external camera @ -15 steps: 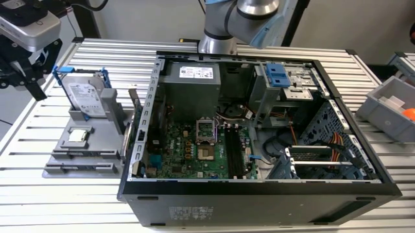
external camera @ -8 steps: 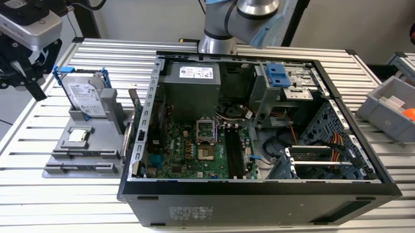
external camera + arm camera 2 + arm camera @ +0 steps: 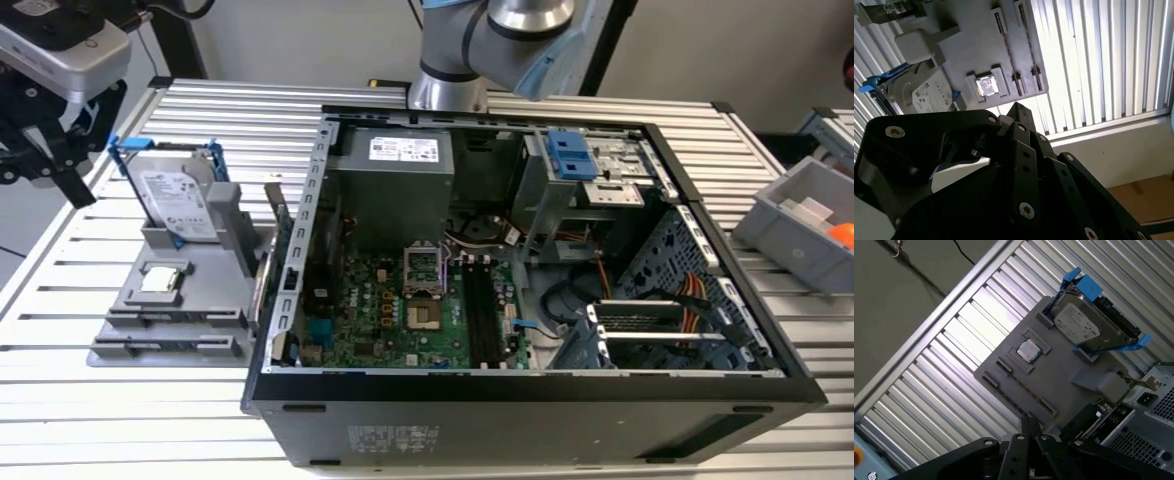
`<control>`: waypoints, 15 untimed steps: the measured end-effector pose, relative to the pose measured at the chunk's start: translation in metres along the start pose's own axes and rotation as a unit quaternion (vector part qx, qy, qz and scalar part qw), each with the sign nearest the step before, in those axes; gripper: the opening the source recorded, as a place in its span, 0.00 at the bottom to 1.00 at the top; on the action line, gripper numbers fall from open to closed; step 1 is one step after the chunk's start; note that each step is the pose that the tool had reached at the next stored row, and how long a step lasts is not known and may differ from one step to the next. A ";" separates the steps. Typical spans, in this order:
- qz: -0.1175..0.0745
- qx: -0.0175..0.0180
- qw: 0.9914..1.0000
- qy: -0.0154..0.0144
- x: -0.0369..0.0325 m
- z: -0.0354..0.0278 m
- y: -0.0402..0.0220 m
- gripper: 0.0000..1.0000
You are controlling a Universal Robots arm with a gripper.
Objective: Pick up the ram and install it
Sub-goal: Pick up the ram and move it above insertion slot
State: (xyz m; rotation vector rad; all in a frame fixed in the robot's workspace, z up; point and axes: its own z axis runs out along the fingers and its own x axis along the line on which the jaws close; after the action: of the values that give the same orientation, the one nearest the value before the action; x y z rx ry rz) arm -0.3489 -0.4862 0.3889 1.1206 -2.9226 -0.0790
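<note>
Grey holder (image 3: 1054, 385) off my pincer (image 3: 1029, 426), tips pressed together, nothing in them.
Ram (image 3: 275, 210) stands at the holder's edge, just beside the case (image 3: 534, 400).

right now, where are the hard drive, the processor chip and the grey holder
hard drive (image 3: 176, 195), exterior view, middle of its silver face
processor chip (image 3: 1028, 350), first wrist view, middle of its silver top
grey holder (image 3: 1064, 380), first wrist view, bare flat surface

Ram (image 3: 275, 220): showing as a thin, dark strip, seen edge-on
Pose: standing upright, leaning slightly
Place: sitting in the grey fixture (image 3: 147, 335), just beside the open case's wall (image 3: 315, 190)
</note>
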 end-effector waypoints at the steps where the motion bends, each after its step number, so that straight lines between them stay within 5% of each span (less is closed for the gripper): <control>1: -0.002 0.000 1.000 0.000 0.0000 0.0000 0.0000 0.00; 15: -0.035 -0.001 0.999 0.002 0.0000 0.0000 0.0000 0.00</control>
State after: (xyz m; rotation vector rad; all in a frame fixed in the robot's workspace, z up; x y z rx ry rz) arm -0.3489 -0.4862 0.3889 1.2216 -2.8786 -0.0787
